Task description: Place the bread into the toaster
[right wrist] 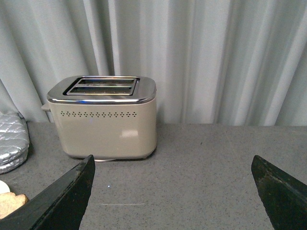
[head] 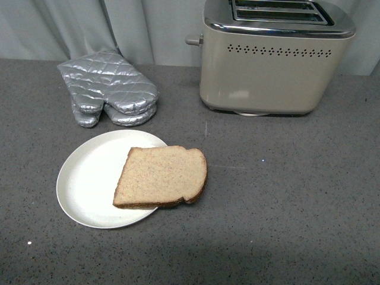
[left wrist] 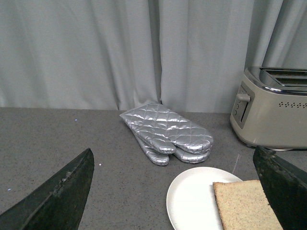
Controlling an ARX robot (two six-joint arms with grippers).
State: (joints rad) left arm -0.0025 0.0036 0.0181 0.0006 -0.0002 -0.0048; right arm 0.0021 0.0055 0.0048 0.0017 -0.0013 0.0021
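A light-brown slice of bread (head: 161,176) lies flat on a round white plate (head: 89,178), overhanging its right rim. The beige toaster (head: 273,59) with chrome top and two empty slots stands at the back right, its lever knob on the left side. Neither arm shows in the front view. My left gripper (left wrist: 177,191) is open above the counter, with the bread (left wrist: 244,206) and plate (left wrist: 192,201) just ahead, nothing between its fingers. My right gripper (right wrist: 175,191) is open over bare counter, facing the toaster (right wrist: 103,117); a corner of the bread (right wrist: 9,203) shows at the edge.
A silver quilted oven mitt (head: 110,89) lies at the back left, behind the plate and left of the toaster. A grey curtain hangs behind the dark speckled counter (head: 285,196).
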